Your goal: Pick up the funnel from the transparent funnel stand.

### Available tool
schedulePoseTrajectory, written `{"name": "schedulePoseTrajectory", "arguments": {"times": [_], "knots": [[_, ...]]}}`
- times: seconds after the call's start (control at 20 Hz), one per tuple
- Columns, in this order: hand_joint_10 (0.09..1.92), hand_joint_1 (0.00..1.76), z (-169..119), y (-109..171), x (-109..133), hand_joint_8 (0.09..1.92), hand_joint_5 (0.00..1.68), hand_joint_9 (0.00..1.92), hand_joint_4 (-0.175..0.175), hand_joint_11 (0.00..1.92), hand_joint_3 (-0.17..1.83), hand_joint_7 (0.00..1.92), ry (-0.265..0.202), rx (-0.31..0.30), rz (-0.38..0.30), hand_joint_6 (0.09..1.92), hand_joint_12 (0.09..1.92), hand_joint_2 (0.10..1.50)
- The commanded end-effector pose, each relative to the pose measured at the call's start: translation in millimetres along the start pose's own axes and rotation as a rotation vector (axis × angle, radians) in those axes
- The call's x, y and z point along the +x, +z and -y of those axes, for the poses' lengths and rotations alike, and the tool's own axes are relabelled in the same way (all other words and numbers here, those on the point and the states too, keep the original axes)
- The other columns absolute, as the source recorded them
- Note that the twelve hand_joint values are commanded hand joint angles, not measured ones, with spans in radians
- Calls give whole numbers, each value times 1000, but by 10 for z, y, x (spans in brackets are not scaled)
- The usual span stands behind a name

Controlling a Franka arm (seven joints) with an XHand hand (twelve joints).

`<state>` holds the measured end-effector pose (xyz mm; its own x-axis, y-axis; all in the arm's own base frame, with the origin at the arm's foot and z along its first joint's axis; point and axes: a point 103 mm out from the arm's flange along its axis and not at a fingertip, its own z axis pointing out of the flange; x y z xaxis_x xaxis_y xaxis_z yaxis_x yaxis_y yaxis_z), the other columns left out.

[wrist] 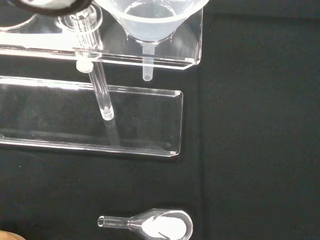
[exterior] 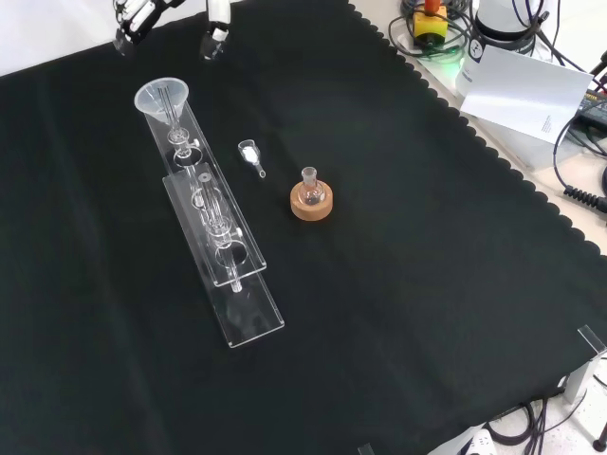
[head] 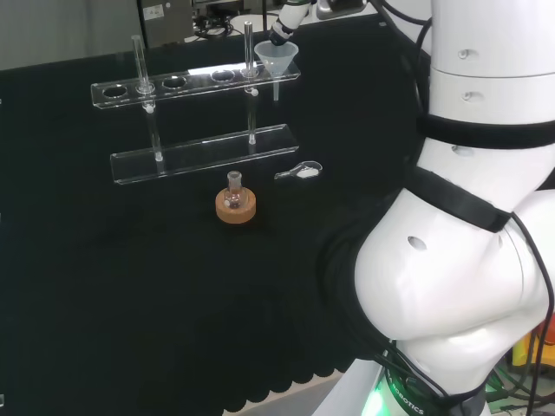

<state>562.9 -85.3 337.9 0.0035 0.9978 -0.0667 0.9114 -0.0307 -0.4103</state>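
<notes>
- Head view, nearest the camera: the arm's white links [head: 451, 260] stand at the right, and the black-clothed worktop [head: 130, 329] lies bare in front of them.
- Farther in sits a cork ring [head: 235, 208] with a small flask [head: 233, 184] upright on it, and just to its right a small clear scoop [head: 300, 172] holding white powder; the wrist view shows the same scoop lying on the cloth, apart from the stand's base plate.
- Behind these stands the transparent funnel stand [head: 199, 152], a base plate with an upper plate of holes carried on clear posts.
- The funnel [head: 277, 57] is seated in the end hole of the upper plate, at the right end in the head view; in the wrist view its stem hangs through the plate, so it has not been lifted.
- Farthest off, the hand [exterior: 214, 30] hangs above and just beyond the funnel; the front view shows its fingers [exterior: 130, 28] apart from each other, straight and pointing down, touching nothing.
- As a judgement, the task is at the approach: nothing is grasped, and the descent onto the funnel's rim, the closing round it and the lift out of the hole are all left to do.
</notes>
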Motion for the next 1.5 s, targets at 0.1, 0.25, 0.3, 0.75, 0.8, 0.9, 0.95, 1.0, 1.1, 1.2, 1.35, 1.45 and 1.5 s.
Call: {"name": "schedulePoseTrajectory", "arguments": {"times": [0.1, 0.25, 0.3, 0.75, 0.8, 0.9, 0.95, 1.0, 1.1, 1.2, 1.35, 1.45, 1.5], "knots": [[747, 705, -279, 94, -18, 564, 95, 191, -18, 45, 557, 0, -39, 83, 28, 87, 1455, 644], [745, 716, -367, 105, -35, 532, 85, 191, -19, 50, 566, 0, -50, 98, 35, 87, 1451, 630], [744, 719, -394, 107, -39, 527, 82, 191, -20, 51, 567, 0, -54, 105, 38, 87, 1450, 626], [760, 747, -541, 168, -15, 591, 58, 212, -27, 57, 592, 5, -87, 168, 52, 87, 1452, 587], [763, 747, -541, 168, -7, 600, 59, 218, -28, 57, 594, 12, -91, 173, 52, 87, 1452, 585], [764, 745, -533, 165, 6, 643, 68, 245, -30, 61, 609, 22, -97, 183, 53, 87, 1454, 573], [766, 743, -526, 163, 12, 655, 73, 255, -31, 64, 613, 27, -100, 189, 51, 87, 1455, 568], [767, 740, -519, 164, 16, 664, 77, 261, -31, 66, 615, 31, -103, 196, 48, 87, 1456, 565], [768, 735, -507, 166, 22, 672, 82, 269, -31, 71, 616, 34, -105, 203, 50, 87, 1457, 561], [768, 731, -500, 173, 28, 675, 84, 271, -31, 73, 617, 31, -105, 203, 55, 87, 1457, 559], [763, 724, -497, 193, 31, 659, 86, 255, -31, 75, 617, 6, -102, 189, 64, 87, 1456, 556], [763, 721, -500, 204, 44, 612, 80, 237, -31, 76, 613, 1, -98, 178, 71, 87, 1454, 556], [765, 720, -507, 210, 50, 584, 73, 228, -31, 76, 611, 0, -98, 178, 74, 87, 1453, 556]]}}
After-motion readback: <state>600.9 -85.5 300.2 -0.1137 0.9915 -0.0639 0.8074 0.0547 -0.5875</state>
